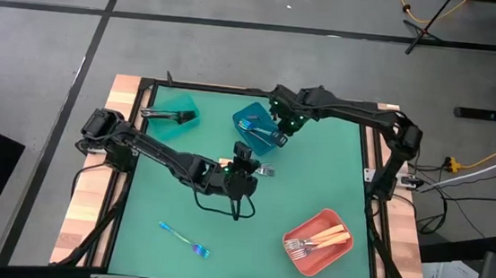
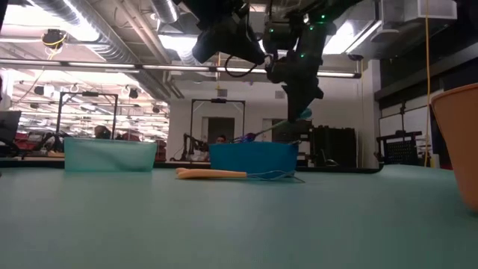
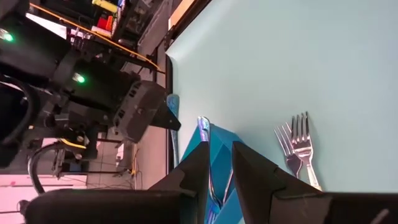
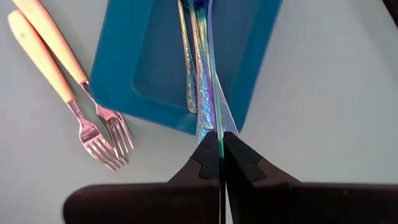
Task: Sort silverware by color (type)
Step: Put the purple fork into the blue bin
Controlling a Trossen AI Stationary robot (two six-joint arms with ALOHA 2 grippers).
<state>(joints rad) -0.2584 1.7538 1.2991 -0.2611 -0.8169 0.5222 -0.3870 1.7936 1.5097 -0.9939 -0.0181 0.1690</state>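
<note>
My right gripper (image 4: 221,134) hangs over the blue bin (image 4: 155,74) and is shut on an iridescent blue-teal fork (image 4: 208,74). In the low view that fork (image 2: 269,131) slants from the gripper (image 2: 300,112) down toward the bin (image 2: 254,158), where another iridescent fork (image 4: 186,68) lies. Two gold-handled forks (image 4: 68,81) lie flat on the mat beside the bin. My left gripper (image 3: 217,152) is open with a narrow gap, hovering near those forks (image 3: 298,146) and touching nothing. One more iridescent fork (image 1: 183,239) lies near the table's near edge. My right gripper pinches the iridescent fork by its upper end (image 4: 216,124) between the two fingers, coming from above and pointing down. The fork lies across the line of the fingers and slants down. Its lower part (image 4: 198,25) is just above the blue bin.
A teal bin (image 1: 175,113) at the far left holds black forks. A coral-red bin (image 1: 318,242) at the near right holds gold-handled forks. Bare green mat (image 1: 316,181) lies between the bins. The two arms are close together at the blue bin (image 1: 258,126).
</note>
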